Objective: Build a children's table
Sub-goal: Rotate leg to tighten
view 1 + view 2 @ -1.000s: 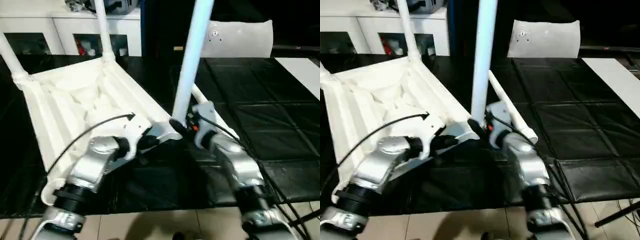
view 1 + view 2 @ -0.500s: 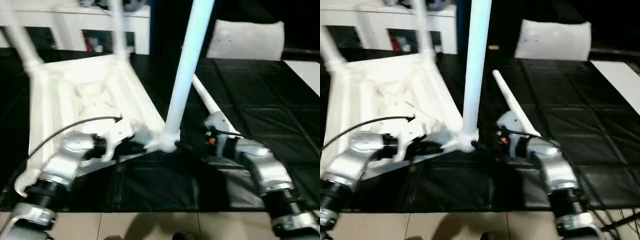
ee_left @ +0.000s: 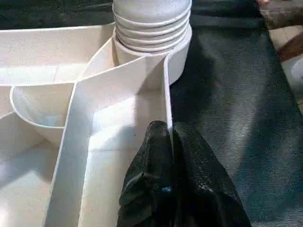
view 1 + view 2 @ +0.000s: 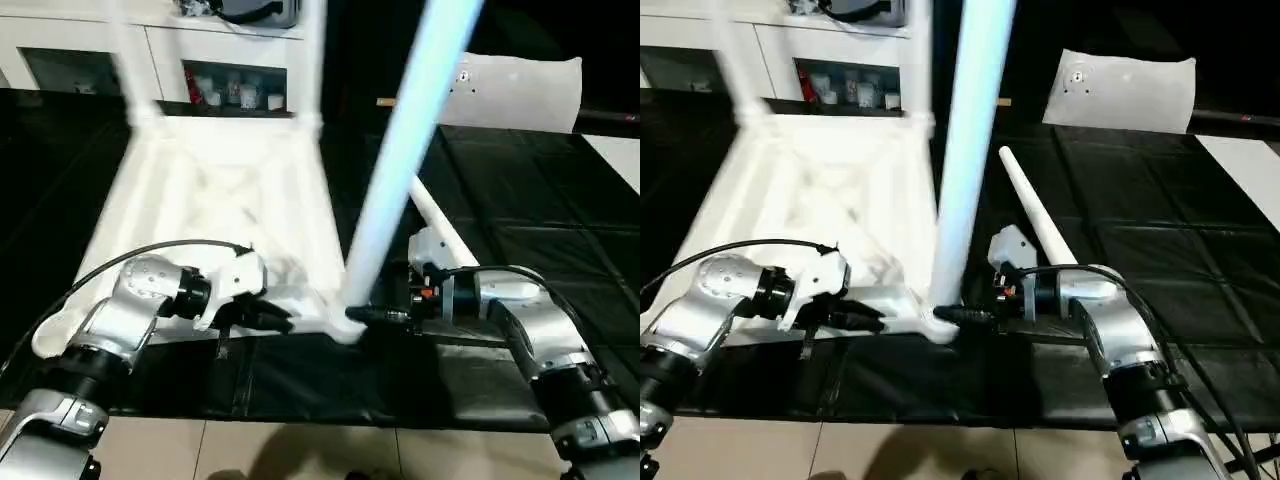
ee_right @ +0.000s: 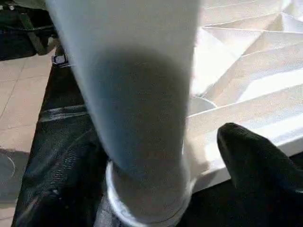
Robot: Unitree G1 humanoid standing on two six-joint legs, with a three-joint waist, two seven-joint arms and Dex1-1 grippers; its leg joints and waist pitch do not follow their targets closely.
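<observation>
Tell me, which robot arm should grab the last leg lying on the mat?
Probably the right. The loose leg lies just beyond the right gripper; the left gripper is shut on the tabletop rim.

no readable text or labels anywhere

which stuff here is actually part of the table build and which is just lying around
Part of the build:
- tabletop, lying underside up
- three legs standing in its corner sockets, the near leg among them
- loose leg lying on the black mat

Just lying about:
- white pillow-like block
- flat white strip
- white cabinet behind
</observation>
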